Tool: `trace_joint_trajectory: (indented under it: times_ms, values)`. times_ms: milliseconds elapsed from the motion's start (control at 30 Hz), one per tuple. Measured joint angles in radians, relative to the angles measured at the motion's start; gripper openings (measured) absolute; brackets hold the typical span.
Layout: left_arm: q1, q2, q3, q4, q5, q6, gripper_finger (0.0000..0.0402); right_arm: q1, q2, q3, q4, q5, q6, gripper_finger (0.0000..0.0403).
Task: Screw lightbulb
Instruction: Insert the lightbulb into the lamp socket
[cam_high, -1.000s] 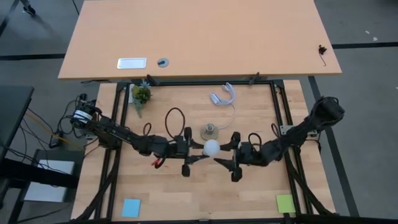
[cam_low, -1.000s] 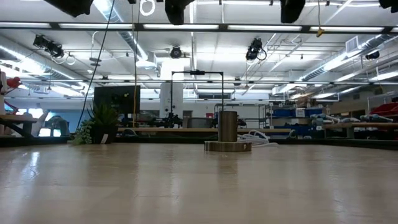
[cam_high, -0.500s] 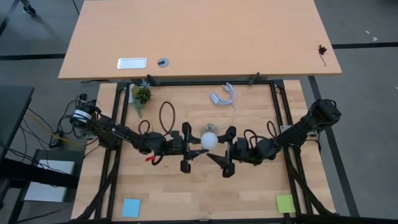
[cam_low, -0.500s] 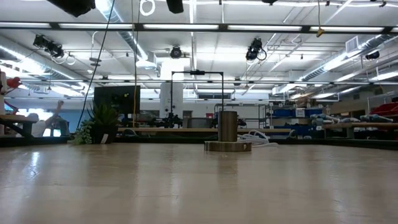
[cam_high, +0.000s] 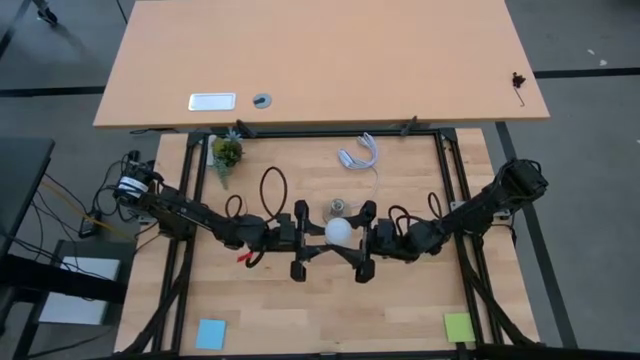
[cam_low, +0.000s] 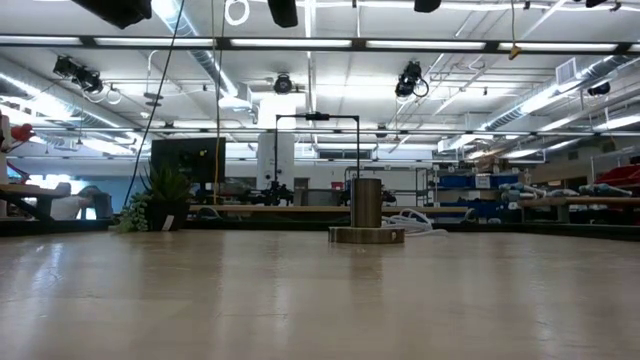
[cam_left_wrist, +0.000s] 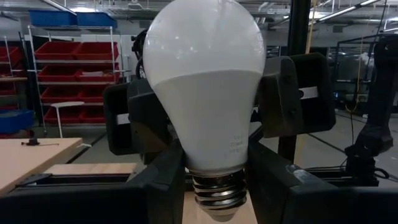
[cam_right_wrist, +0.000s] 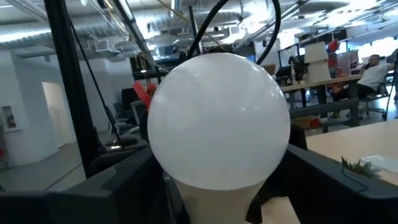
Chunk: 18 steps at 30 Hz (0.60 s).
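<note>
The white lightbulb (cam_high: 340, 232) is held upright above the table, round head up and grey screw base (cam_left_wrist: 214, 198) down. It is just nearside of the metal socket (cam_high: 338, 208), which stands on the table (cam_low: 367, 215). My left gripper (cam_high: 318, 238) comes from the left and is shut on the bulb. My right gripper (cam_high: 360, 240) comes from the right and is open, its fingers (cam_left_wrist: 292, 93) standing on either side of the bulb's head (cam_right_wrist: 219, 118). The low view shows neither the bulb nor the fingertips. My left gripper pinches the bulb's narrow neck (cam_left_wrist: 214, 160), just above the screw thread, between its two fingers (cam_left_wrist: 163, 182). The fingers come level from the table's left. The bulb stands upright, lifted clear of the table and socket. My right gripper: I cannot tell whether its fingers touch the head.
A coiled white cable (cam_high: 360, 155) runs from the far side to the socket. A small potted plant (cam_high: 227, 153) stands far left. A blue note (cam_high: 210, 333) and a green note (cam_high: 458, 326) lie near the front edge. A black frame rail (cam_high: 320, 132) borders the table.
My right gripper has moved toward the table's left and a little toward the far edge, coming up to the bulb until its open fingers flank the head. My left gripper has kept hold of the bulb, which stays upright near the socket.
</note>
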Motion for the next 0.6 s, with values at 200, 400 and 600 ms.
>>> trace_joint_trajectory:
  times_ms: [200, 400, 600]
  values:
    - [0.001, 0.0, 0.0, -0.001, 0.0, -0.012, 0.0131, -0.004, 0.0, 0.0, -0.003, -0.006, -0.012, 0.0282]
    - [0.001, 0.0, 0.0, 0.001, -0.001, -0.037, 0.0155, -0.004, 0.0, 0.0, -0.003, -0.006, -0.021, 0.0253]
    - [0.001, 0.0, 0.0, 0.003, -0.021, -0.06, 0.0174, -0.004, -0.01, -0.002, -0.006, -0.006, -0.036, 0.0248]
